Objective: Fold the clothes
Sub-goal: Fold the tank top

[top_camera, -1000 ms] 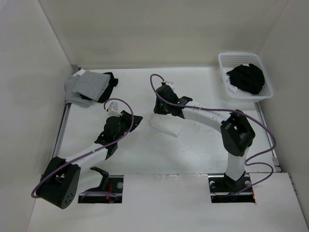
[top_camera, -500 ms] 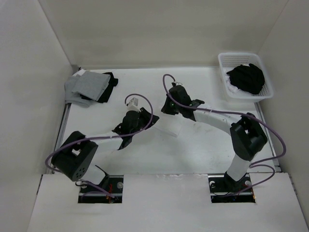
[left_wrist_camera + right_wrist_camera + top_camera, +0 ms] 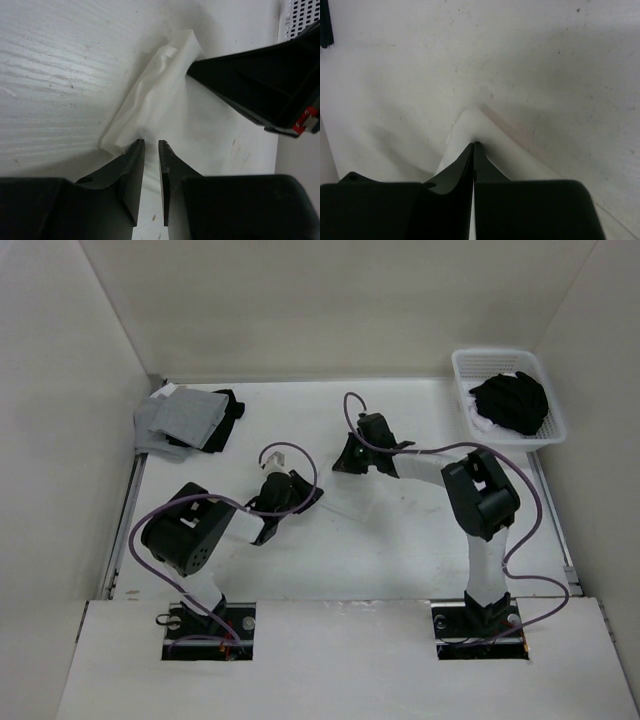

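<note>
Near the middle of the table [image 3: 400, 540], between the two arms, lies the white tank top [image 3: 160, 85], folded into a flat packet with one raised edge. On the overhead view it barely stands out against the white surface.

The right gripper [image 3: 473, 144] is at the packet's far end, on the side away from the left arm. Its two fingers are pressed flat together, and the fabric rises to a small peak right at their tips, so it is pinching the tank top. A fold line runs away from that peak, and cloth slopes down on both sides of it.

The left gripper [image 3: 151, 144] sits at the near end of the packet, tips down at the cloth's edge. Its fingers stand a narrow slit apart. A corner of the fabric shows just beside one tip, but whether any cloth is caught in the slit is hard to make out — something white fills the gap, and it could be the garment or the table. From this wrist's view the right gripper's black body lies across the packet's other end.

At the far right corner stands a white mesh basket [image 3: 512, 438] holding a black garment bundle [image 3: 512, 402]. At the far left — well apart from both grippers — lies a grey and black garment stack [image 3: 183, 415].
</note>
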